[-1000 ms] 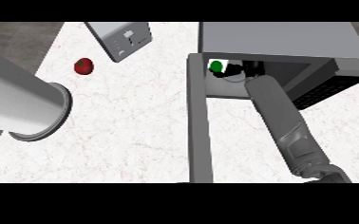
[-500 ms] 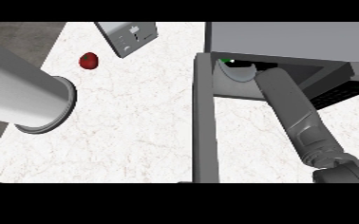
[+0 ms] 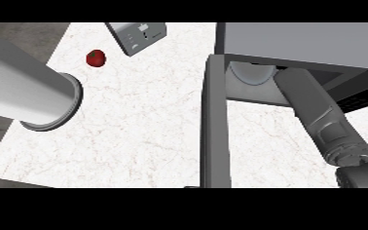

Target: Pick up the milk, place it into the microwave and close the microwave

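The microwave (image 3: 295, 41) stands at the back right with its door (image 3: 215, 126) swung open toward me. My right forearm (image 3: 316, 112) reaches up from the lower right into the oven's cavity, and the top of the microwave hides its hand. Inside the opening I see only the round turntable (image 3: 251, 73). The milk shows nowhere. At the left a thick grey cylinder with a round rim stands on the counter; my left forearm does not show.
A small red fruit (image 3: 96, 57) lies on the white marble counter (image 3: 144, 126) at the back left. Beside it is a grey box with buttons (image 3: 137, 36). The counter's edge runs along the left and the bottom.
My right arm has pushed deeper into the microwave. The black hand and the green-capped milk, visible at the opening before, are now out of sight.
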You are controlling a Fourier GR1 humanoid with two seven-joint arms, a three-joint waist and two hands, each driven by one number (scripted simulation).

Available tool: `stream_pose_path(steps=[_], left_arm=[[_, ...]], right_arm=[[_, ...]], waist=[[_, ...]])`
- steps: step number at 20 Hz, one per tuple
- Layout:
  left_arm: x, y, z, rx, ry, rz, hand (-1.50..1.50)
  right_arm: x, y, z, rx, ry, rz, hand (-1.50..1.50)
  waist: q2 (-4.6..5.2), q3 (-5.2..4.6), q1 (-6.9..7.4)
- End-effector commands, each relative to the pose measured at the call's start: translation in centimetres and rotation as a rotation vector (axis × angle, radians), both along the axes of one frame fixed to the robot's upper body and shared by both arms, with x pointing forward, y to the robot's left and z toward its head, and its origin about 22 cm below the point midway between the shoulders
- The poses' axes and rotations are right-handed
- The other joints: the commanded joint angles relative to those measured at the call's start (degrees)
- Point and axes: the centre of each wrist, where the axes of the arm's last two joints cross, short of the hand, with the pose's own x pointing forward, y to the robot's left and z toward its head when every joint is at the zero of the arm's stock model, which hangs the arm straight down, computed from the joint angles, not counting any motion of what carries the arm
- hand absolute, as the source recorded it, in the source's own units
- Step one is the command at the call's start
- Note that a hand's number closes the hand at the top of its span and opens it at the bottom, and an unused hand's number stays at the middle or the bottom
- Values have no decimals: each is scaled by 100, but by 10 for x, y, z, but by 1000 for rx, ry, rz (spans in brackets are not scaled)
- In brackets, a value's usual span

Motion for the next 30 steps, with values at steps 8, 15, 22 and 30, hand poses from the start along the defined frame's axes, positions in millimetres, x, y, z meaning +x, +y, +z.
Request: stream_pose_path(steps=[8, 15, 22, 30], left_arm=[[9, 3, 0, 48, 9, 7, -150], [18, -6, -7, 60, 43, -82, -150], [33, -15, -10, 59, 33, -184, -150], [37, -43, -19, 40, 34, -279, -150]], right_arm=[[3, -8, 7, -79, 0, -54, -150], [4, 9, 7, -26, 18, 85, -150], [4, 15, 5, 163, 34, 207, -150], [-6, 27, -16, 398, 67, 331, -150]], waist=[[19, 4, 100], [-2, 4, 89], [-57, 8, -94], [-159, -1, -259]])
